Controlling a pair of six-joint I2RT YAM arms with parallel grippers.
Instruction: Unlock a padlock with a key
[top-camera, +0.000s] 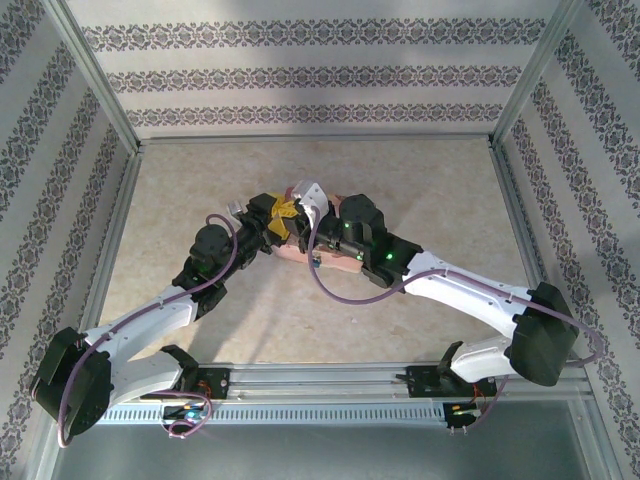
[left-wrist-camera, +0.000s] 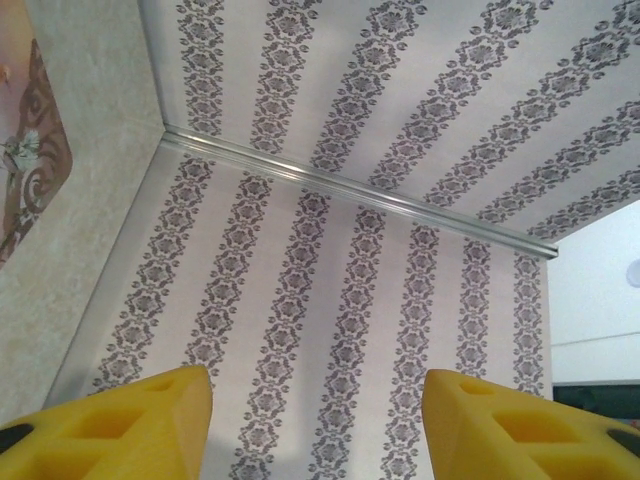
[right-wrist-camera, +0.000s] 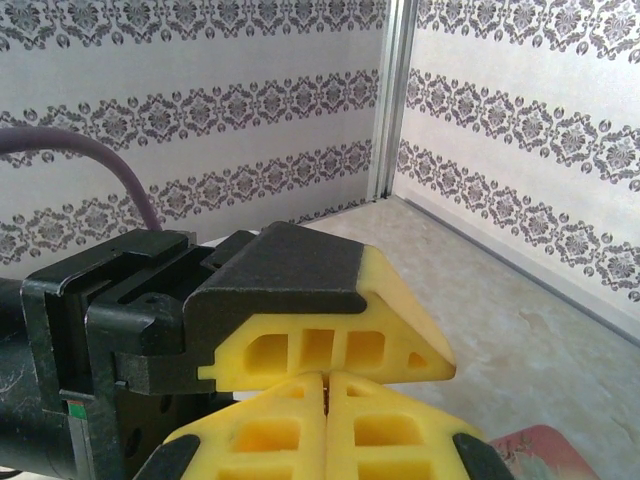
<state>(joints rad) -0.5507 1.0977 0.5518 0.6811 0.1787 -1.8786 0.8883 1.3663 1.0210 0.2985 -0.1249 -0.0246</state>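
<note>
Both arms meet over the flat pink box (top-camera: 340, 263) in the middle of the table. My left gripper (top-camera: 283, 213) is open; in the left wrist view its yellow fingers (left-wrist-camera: 150, 420) stand wide apart with nothing between them, and the gripper (left-wrist-camera: 315, 400) faces the patterned wall. My right gripper (right-wrist-camera: 325, 385) is shut, its pads pressed together at a thin seam. I cannot tell whether anything thin lies in that seam. One left finger (right-wrist-camera: 330, 345) lies across just beyond the right fingertips. The padlock and the key are hidden.
The pink box's edge shows at the left of the left wrist view (left-wrist-camera: 25, 170) and its corner at the bottom right of the right wrist view (right-wrist-camera: 545, 452). Patterned walls with metal frame posts (right-wrist-camera: 392, 100) enclose the beige table (top-camera: 200, 180).
</note>
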